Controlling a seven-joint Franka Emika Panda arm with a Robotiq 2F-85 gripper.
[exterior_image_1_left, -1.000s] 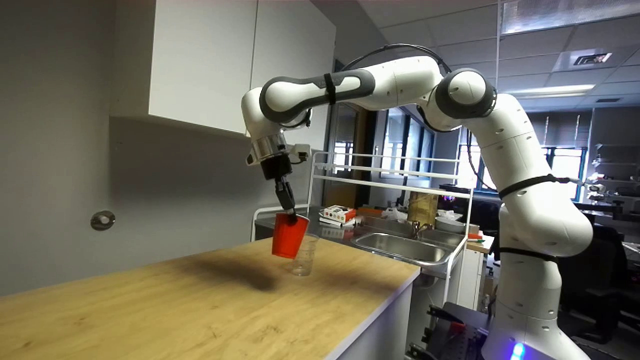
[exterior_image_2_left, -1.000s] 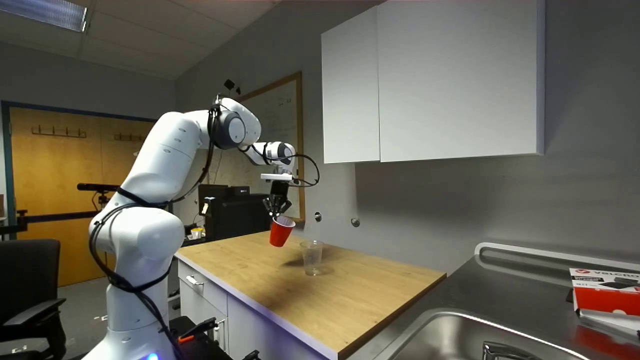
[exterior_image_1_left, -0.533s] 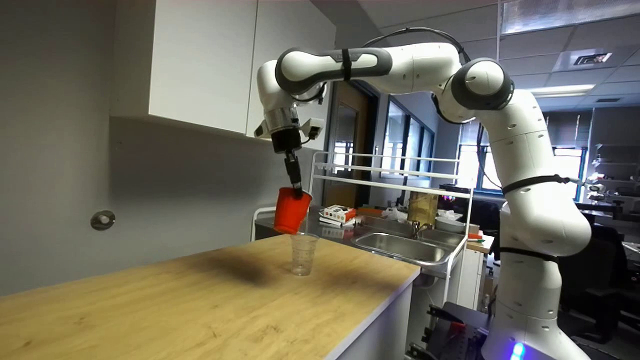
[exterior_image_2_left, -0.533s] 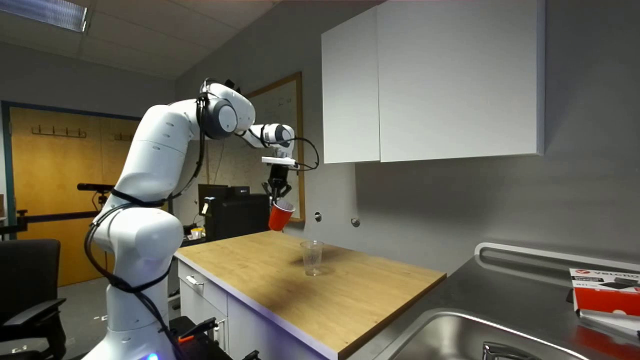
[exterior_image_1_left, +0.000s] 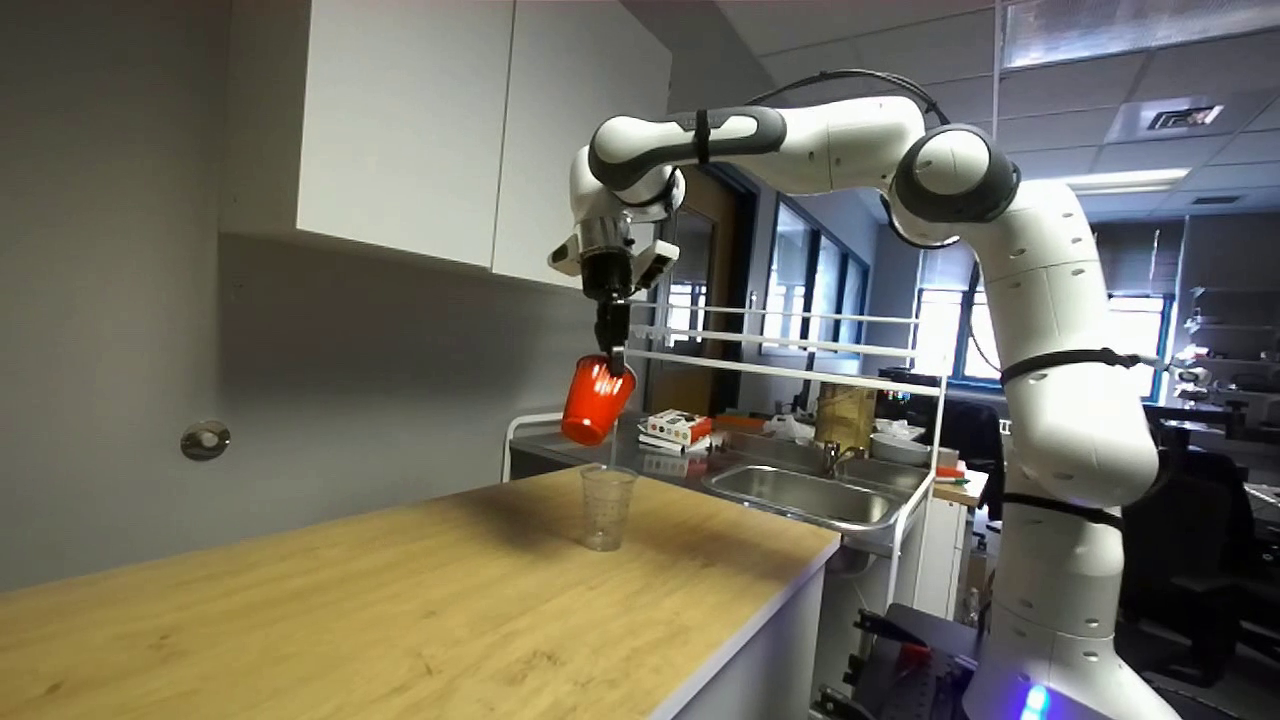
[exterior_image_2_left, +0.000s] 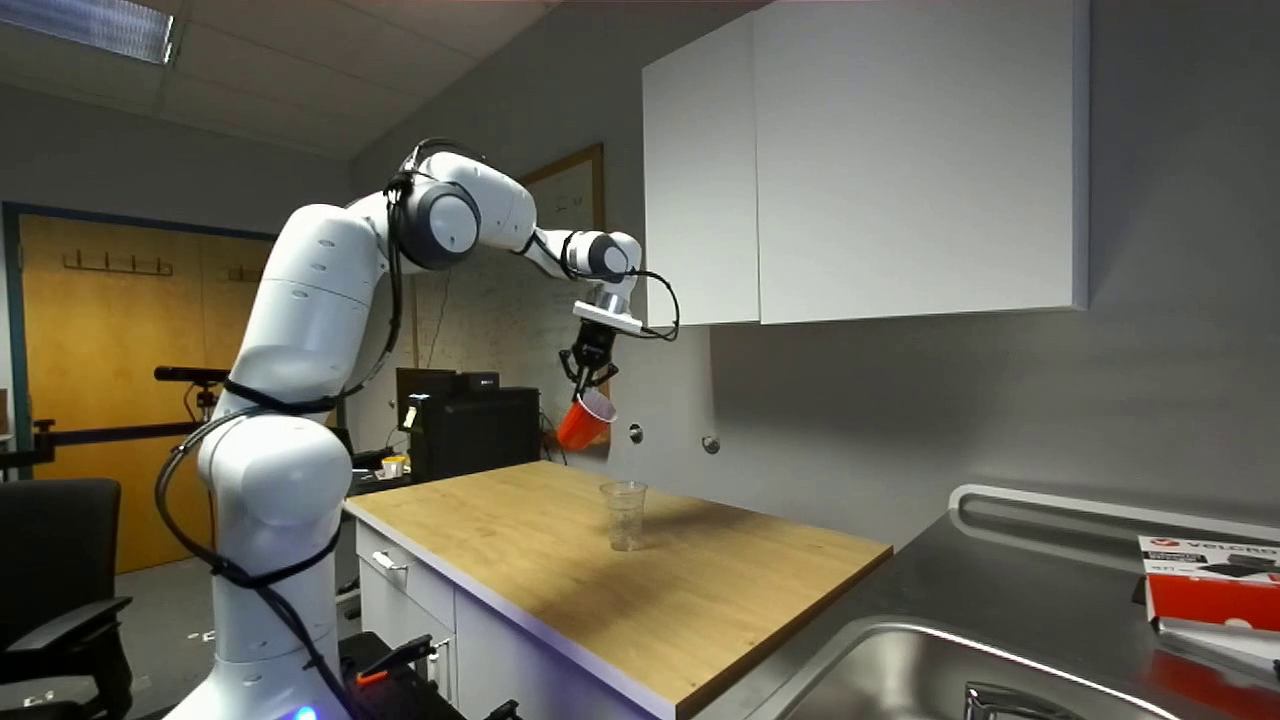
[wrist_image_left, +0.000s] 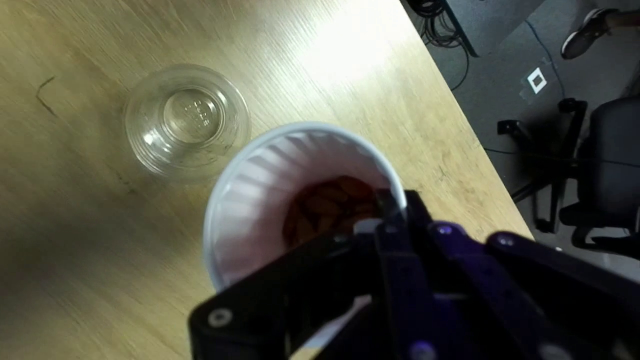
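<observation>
Pinched by its rim, a red cup (exterior_image_1_left: 597, 402) with a white inside (wrist_image_left: 250, 210) hangs tilted in the air, its mouth up toward the right in both exterior views. My gripper (wrist_image_left: 404, 205) is shut on that rim, one finger inside the cup and one outside. Brownish, almond-like pieces (wrist_image_left: 325, 205) lie at the cup's bottom, partly hidden by the fingers. Below, a clear plastic cup (exterior_image_1_left: 607, 510) stands upright on the wooden counter (exterior_image_2_left: 540, 560); its embossed base shows in the wrist view. There the red cup's rim appears just beside the clear cup (wrist_image_left: 187, 117).
White wall cabinets (exterior_image_1_left: 400, 130) hang above the counter's back. A white rack (exterior_image_1_left: 780, 365) and a steel sink (exterior_image_1_left: 810, 492) stand past the counter's end, with a red and white box (exterior_image_2_left: 1210, 590) nearby. Beyond a counter edge, the wrist view shows a chair (wrist_image_left: 615, 145).
The gripper has lifted the red cup higher, then shifted it rightward in both exterior views. The cup leans more now. The clear cup stands where it was.
</observation>
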